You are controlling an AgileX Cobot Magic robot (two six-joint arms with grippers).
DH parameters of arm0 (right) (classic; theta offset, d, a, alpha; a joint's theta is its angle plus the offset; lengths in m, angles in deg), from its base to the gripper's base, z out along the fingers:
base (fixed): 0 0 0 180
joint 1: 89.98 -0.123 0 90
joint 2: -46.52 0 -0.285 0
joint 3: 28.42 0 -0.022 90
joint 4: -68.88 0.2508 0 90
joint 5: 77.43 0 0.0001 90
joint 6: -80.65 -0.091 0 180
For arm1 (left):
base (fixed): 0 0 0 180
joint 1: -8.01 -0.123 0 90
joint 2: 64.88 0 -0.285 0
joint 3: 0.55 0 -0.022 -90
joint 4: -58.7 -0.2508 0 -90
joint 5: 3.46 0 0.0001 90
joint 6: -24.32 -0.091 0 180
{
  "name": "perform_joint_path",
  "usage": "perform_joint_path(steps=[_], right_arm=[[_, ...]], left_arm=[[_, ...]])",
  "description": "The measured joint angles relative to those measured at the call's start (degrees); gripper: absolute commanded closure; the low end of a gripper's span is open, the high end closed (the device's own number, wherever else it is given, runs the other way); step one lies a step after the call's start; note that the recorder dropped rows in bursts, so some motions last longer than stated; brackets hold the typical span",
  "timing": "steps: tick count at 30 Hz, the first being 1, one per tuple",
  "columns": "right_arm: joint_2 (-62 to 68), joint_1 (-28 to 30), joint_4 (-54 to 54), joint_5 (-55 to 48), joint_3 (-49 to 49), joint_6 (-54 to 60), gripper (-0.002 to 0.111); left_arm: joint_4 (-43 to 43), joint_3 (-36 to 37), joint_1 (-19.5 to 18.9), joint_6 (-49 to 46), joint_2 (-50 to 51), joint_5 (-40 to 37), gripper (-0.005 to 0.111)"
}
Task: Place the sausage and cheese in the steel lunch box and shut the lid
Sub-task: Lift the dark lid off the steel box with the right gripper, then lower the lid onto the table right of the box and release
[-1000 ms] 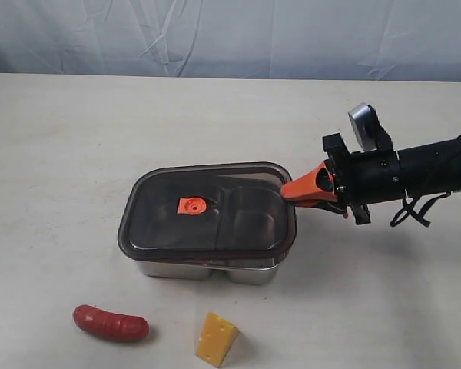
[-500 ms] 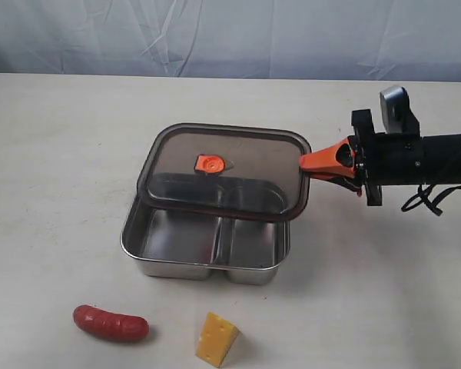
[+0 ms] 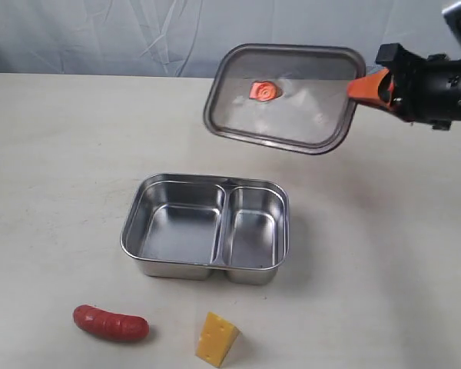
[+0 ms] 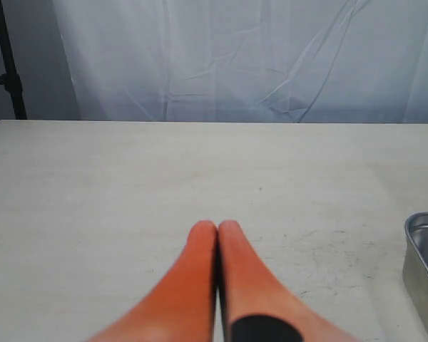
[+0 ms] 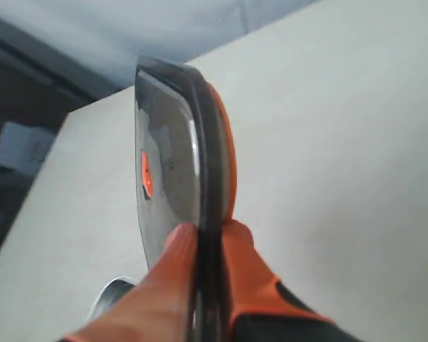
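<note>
We see the right gripper (image 3: 359, 86) clamped on the lid's (image 3: 284, 100) edge, holding it tilted in the air beyond the open lunch box (image 3: 207, 270). The sausage (image 3: 111, 324) and cheese (image 3: 217, 338) lie on the table (image 3: 61, 154) near the box's front. The left gripper (image 4: 217, 239) is pressed closed on nothing.

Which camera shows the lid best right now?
The exterior view: the whole lid shows, tilted, held at one edge by the right gripper. The right wrist view shows it only at a steep slant; the left wrist view misses it.
</note>
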Motion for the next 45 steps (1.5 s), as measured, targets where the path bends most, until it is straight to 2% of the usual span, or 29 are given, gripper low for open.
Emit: perform_joint_path(steps=[9,14,18,23,31,41,45], right_arm=[[-15.39,0.10,-14.56,15.47,-1.42,-0.49,0.109],[-19.00,0.10,-37.74,15.79,-1.42,-2.66,0.109],[-19.19,-0.29,-49.78,16.42,-1.42,-3.73,0.109],[-19.19,-8.02,-70.62,22.64,-1.42,-4.04,0.109],[-17.17,-17.85,-86.58,20.77,-1.42,-4.47,0.109],[-9.21,-24.42,-108.05,21.43,-1.42,-17.06,0.109],[-7.05,-25.92,-111.88,20.61,-1.42,-20.59,0.109]], left_arm=[[0.00,0.00,0.00,0.00,0.00,0.00,0.107],[0.00,0.00,0.00,0.00,0.00,0.00,0.107],[0.00,0.00,0.00,0.00,0.00,0.00,0.107],[0.00,0.00,0.00,0.00,0.00,0.00,0.107],[0.00,0.00,0.00,0.00,0.00,0.00,0.107],[0.00,0.00,0.00,0.00,0.00,0.00,0.107],[0.00,0.00,0.00,0.00,0.00,0.00,0.107]])
